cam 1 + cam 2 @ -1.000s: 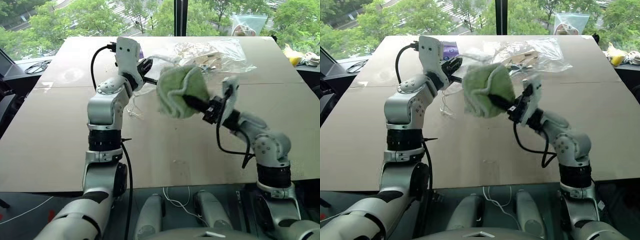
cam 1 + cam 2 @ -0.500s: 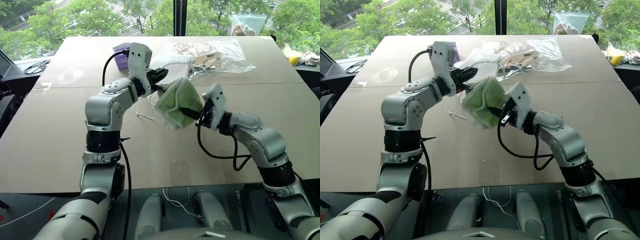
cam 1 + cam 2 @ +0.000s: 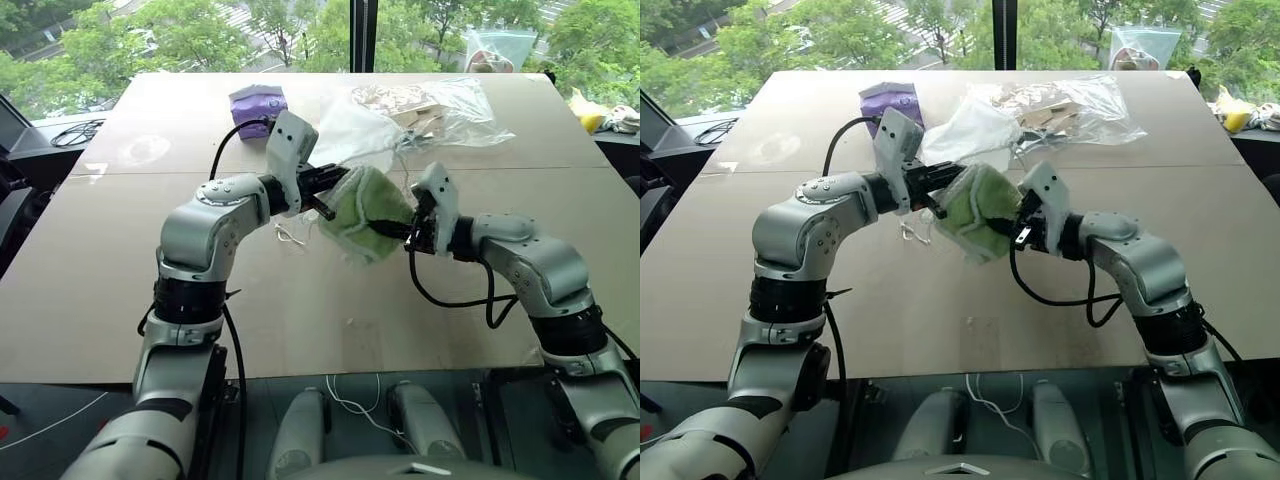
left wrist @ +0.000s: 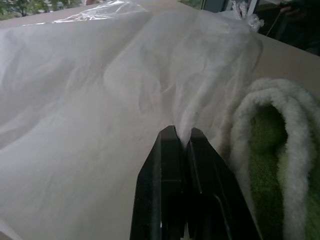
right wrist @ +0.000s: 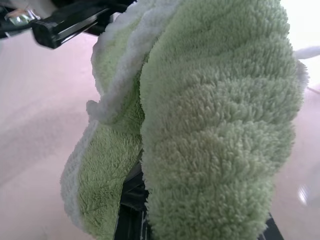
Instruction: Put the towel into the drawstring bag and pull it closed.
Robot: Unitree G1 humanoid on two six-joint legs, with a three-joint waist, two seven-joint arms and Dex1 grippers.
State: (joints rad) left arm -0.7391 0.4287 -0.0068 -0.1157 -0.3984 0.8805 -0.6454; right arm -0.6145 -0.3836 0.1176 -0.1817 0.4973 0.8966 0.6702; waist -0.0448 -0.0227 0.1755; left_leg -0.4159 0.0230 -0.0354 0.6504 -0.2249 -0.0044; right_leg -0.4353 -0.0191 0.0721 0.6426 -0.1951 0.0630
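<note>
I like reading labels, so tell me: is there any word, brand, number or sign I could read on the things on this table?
None can be read.
purple pack: any print is too small to read.
clear plastic bag: no legible label.
towel and drawstring bag: plain, no text.

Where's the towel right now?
In the head views the towel hangs above the table's middle, gripped by the right gripper, with the left gripper pinching the white drawstring bag right beside it.
</note>
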